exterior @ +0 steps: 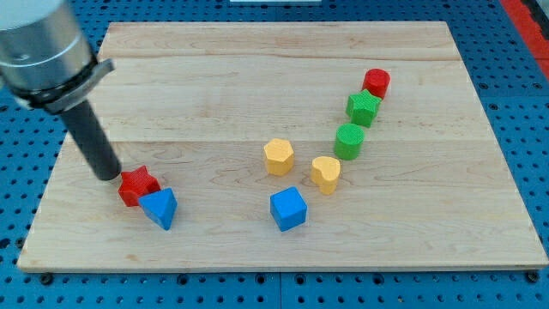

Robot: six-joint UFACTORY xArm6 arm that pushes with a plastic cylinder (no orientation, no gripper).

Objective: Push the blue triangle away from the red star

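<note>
Blue triangle [160,209] sits near the bench's bottom-left corner, close to the bottom edge. It touches the red star [137,186], which lies just up and to the view's left of it. We have no claw on this rig, only the rod, so nothing is clenched or grasped. My tip [106,176] is down on the bench just to the view's left of the red star, at or nearly at its edge; we can't tell whether it makes contact. The tip is on the far side of the star from the triangle.

Toward the bench's middle, near the bottom edge: blue cube [288,209]. Above it a yellow hexagonal block [279,157], and to that one's right a yellow block [325,174], shape unclear, maybe heart-like.

Right of the middle we see a diagonal line rising steeply toward the top edge: green cylinder [349,141], green star-like block [364,108], red cylinder [376,83]. Neighbours in that line are touching or nearly so.

The bench [257,51] is pale wood, lying on a blue perforated base [523,51].
</note>
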